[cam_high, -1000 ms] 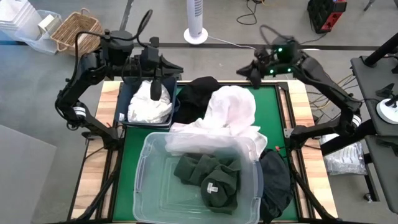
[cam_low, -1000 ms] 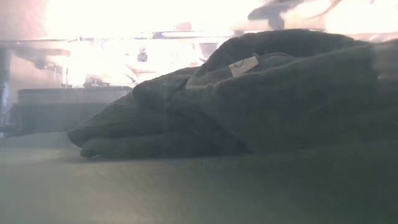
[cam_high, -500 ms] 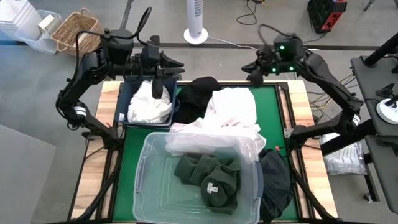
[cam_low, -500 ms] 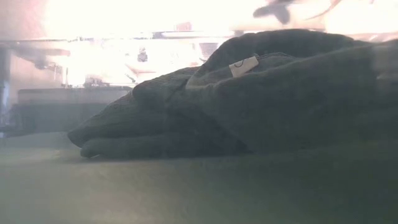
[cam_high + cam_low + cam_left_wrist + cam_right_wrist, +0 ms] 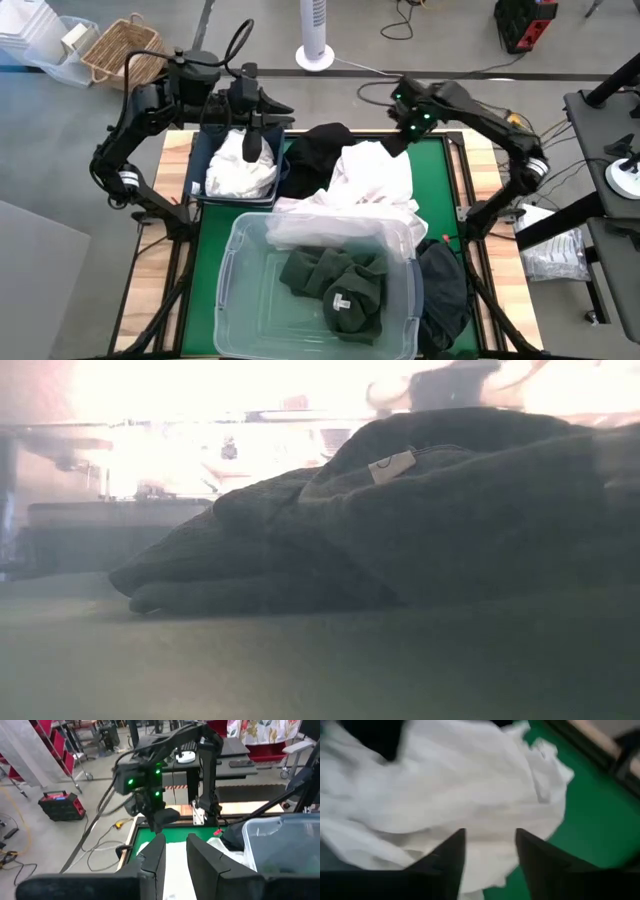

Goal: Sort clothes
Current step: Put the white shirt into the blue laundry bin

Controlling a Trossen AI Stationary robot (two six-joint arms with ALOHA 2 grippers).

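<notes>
A white garment (image 5: pixel 375 180) (image 5: pixel 470 795) lies heaped on the green mat, and its near part lies behind the clear tub's far wall. A black garment (image 5: pixel 318 150) lies beside it. White clothes (image 5: pixel 235 170) fill the navy bin (image 5: pixel 199 150). Dark green garments (image 5: pixel 335 285) (image 5: pixel 400 520), one with a white tag (image 5: pixel 392 465), lie in the clear tub (image 5: pixel 228 270). My right gripper (image 5: pixel 400 130) (image 5: pixel 490 855) is open above the white garment's far edge. My left gripper (image 5: pixel 250 142) (image 5: pixel 176 855) hangs open over the bin's white clothes.
Another dark garment (image 5: pixel 440 290) lies on the mat to the right of the tub. A wicker basket (image 5: pixel 122 48) and a fan base (image 5: pixel 314 55) stand on the floor beyond the far edge. The tub takes up the table's near half.
My right arm's wrist has turned downward, bringing its gripper over the white garment's far edge. The white garment's domed top has sunk and flattened on the mat. My left arm has kept still.
</notes>
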